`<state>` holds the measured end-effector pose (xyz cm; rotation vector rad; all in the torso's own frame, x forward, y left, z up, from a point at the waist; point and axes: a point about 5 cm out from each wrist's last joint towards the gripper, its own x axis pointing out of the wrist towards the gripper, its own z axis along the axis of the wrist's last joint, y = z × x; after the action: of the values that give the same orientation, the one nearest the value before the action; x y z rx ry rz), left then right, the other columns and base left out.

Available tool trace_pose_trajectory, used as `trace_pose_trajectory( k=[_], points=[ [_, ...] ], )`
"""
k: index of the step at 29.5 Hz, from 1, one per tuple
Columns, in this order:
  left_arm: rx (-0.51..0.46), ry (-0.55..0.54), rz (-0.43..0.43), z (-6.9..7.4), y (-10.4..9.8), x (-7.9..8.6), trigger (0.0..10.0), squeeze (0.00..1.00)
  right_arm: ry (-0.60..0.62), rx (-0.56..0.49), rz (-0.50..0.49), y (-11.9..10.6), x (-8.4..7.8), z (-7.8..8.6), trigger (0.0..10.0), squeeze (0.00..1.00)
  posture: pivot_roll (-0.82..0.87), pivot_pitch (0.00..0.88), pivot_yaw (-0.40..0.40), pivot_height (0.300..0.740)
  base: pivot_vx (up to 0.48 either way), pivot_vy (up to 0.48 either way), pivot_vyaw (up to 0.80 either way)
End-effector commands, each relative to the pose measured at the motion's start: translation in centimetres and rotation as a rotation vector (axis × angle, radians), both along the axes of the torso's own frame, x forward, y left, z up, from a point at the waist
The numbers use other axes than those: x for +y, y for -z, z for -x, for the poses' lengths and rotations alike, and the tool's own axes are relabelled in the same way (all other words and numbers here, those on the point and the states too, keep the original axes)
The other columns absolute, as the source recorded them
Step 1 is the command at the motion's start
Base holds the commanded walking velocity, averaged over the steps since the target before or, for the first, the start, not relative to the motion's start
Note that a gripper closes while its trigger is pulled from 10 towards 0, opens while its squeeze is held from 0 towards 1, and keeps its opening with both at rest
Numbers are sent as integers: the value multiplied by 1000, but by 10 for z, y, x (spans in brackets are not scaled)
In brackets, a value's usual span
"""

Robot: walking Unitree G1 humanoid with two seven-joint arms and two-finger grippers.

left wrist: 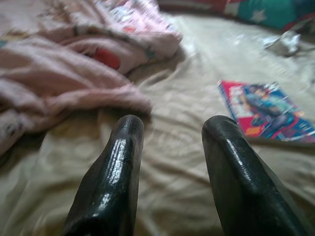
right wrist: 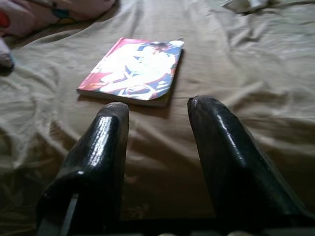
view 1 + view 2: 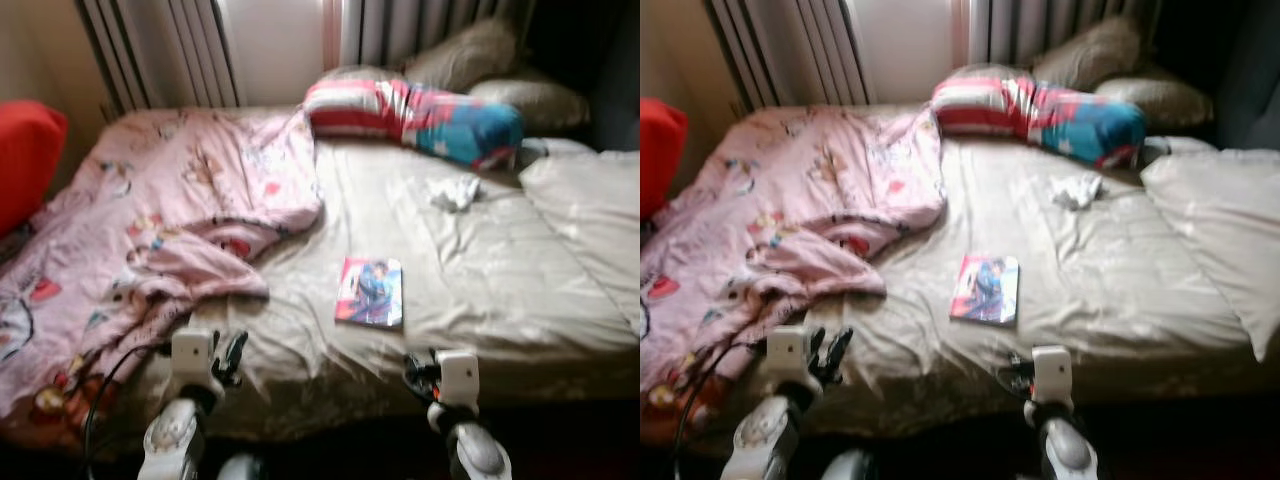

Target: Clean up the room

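Evidently little is tidied: ahead of the parted, empty right pincer (image 2: pixel 157 110) lies a book (image 2: pixel 134 70) (pink blanket (image 3: pixel 150 230) rumpled beyond the parted left pincer (image 1: pixel 170 130)).

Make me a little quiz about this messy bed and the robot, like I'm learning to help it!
1. True or false: the book lies flat on the bed sheet.
2. Which gripper is nearer the book? A) left gripper B) right gripper
3. Fill in: the pink blanket is bunched on the robot's ____ side of the bed.

Key
1. True. Nothing is holding it.
2. B. The book sits just ahead of its open fingers; the left gripper, also open, points at the sheet beside the blanket.
3. Left. The striped pillow is at the far end.
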<state>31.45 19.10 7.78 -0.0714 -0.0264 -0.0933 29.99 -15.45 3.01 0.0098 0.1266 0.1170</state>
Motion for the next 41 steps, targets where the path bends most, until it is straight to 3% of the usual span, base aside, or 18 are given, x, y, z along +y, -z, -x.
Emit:
trace_pose_trajectory(
  k=[1, 15, 41],
  points=[
    [2, 0, -4, -1, -1, 3, 10000, 0, -4, 8, -5, 1, 1, 1, 10000, 0, 10, 115, -2, 583, 0, 0, 0],
    [19, 14, -10, -1, 1, 2, 10000, 0, -22, 14, -10, 3, 5, 2, 10000, 0, 10, 124, 7, 583, 0, 0, 298],
    [15, 38, -33, -3, -2, -2, 10000, 0, -56, 10, 0, 1, 9, 0, 10000, 0, 13, 123, 11, 583, 264, 0, 0]
  ],
)
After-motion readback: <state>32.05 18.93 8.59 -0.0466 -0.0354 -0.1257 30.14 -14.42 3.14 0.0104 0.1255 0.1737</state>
